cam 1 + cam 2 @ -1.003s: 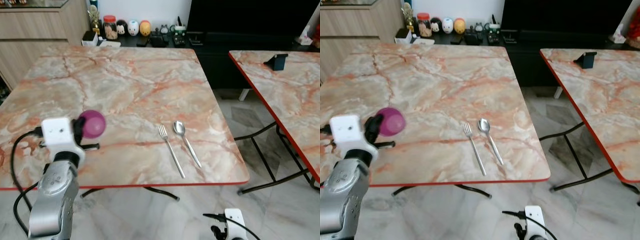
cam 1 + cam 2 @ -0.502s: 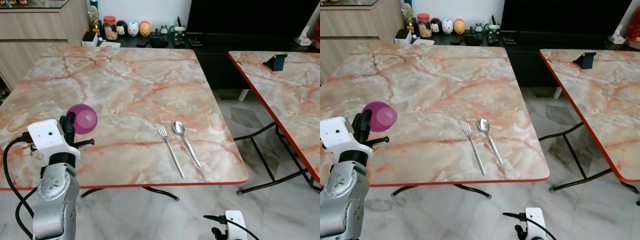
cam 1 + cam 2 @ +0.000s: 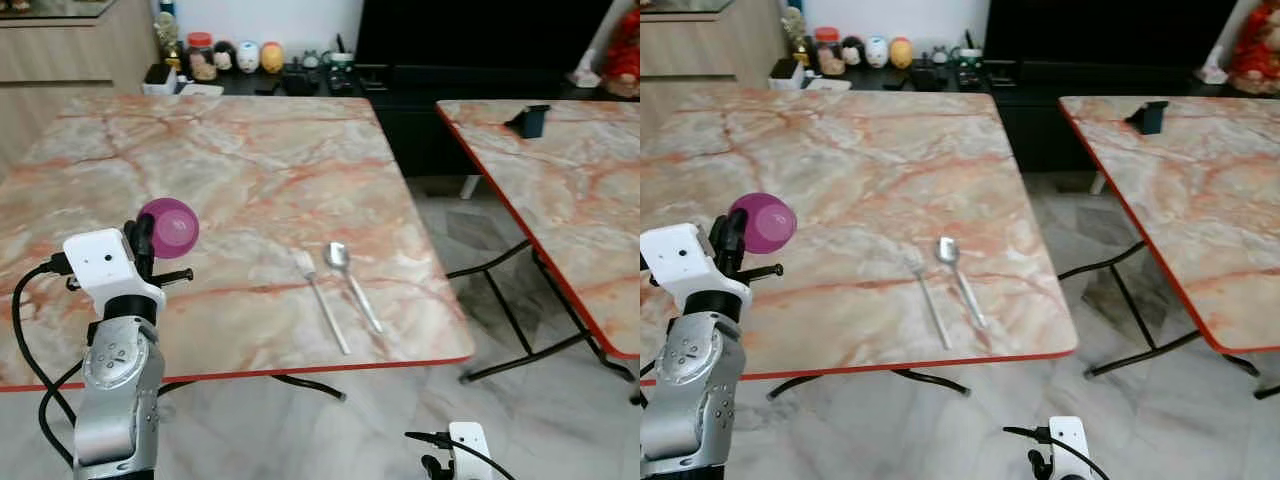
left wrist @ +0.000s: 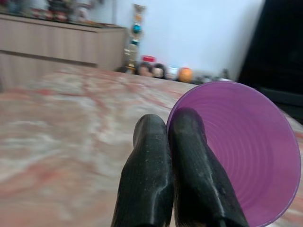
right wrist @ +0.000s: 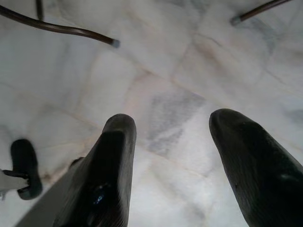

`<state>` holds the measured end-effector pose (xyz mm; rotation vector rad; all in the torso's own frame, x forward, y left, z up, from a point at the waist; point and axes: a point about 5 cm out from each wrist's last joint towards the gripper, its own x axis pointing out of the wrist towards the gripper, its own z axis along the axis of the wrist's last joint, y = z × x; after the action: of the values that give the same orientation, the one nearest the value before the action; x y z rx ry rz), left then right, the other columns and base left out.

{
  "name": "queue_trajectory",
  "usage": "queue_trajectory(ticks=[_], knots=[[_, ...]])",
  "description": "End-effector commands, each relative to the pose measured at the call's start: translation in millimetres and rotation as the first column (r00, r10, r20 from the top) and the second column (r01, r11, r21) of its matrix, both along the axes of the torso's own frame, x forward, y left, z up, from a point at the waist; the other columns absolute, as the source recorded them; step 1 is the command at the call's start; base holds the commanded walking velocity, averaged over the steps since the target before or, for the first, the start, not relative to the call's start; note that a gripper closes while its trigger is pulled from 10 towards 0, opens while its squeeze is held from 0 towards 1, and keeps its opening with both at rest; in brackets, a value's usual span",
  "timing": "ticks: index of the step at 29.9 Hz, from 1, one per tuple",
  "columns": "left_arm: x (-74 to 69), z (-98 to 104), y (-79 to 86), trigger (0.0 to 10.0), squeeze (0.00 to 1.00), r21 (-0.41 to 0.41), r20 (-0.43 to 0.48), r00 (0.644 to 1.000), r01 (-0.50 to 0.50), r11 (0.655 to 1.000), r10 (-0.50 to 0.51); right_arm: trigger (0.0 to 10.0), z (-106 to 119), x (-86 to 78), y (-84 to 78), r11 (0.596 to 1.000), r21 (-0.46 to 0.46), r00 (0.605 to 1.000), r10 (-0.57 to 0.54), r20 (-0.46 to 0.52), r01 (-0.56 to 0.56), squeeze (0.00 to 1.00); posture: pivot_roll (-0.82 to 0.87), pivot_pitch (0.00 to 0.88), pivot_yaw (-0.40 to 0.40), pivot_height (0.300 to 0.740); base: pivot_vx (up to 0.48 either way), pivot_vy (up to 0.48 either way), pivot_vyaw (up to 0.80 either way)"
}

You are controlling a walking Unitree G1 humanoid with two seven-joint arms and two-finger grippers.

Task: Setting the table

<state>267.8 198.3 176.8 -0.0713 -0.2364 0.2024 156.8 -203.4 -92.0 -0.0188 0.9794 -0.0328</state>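
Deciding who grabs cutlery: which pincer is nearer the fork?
Left. The left pincer holds the purple cup over the table beside the fork; the right pincer hangs below, over the floor.

— Any lettering to read on the jar (image 3: 201, 57) or the round figurines (image 3: 246, 56) lined up past the far edge of the marble surface (image 3: 250, 170)?

— None. They are too small and soft to show any print — the jar's label is only a pale blur.

— And the dark stand (image 3: 529, 120) on the second surface (image 3: 570, 190), to the right of the marble one?

— No brand, no number legible on it. The white housing (image 3: 98, 262) near the front edge of the marble surface is also plain, with one dark dot and no mark that can be read.
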Motion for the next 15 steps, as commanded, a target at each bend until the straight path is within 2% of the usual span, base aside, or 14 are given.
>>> queue_trajectory(ticks=[1,15], knots=[[-0.4,1.8,-0.6,10.0,0.0,0.009,0.011,1.0,0.004,1.0,-0.004,10.0,0.5,0.7,-0.9,1.0,-0.008,1.0,0.001,0.004,-0.001,0.0,0.07,0.0,-0.068,0.74,0.0,-0.356,0.0],[-2.3,-1.5,-1.6,10.0,0.0,0.003,0.005,1.0,0.024,1.0,-0.024,10.0,-0.3,-1.7,-1.8,1.0,-0.023,1.0,0.01,-0.001,-0.01,0.0,0.07,0.0,-0.078,0.74,0.0,-0.354,0.0]])
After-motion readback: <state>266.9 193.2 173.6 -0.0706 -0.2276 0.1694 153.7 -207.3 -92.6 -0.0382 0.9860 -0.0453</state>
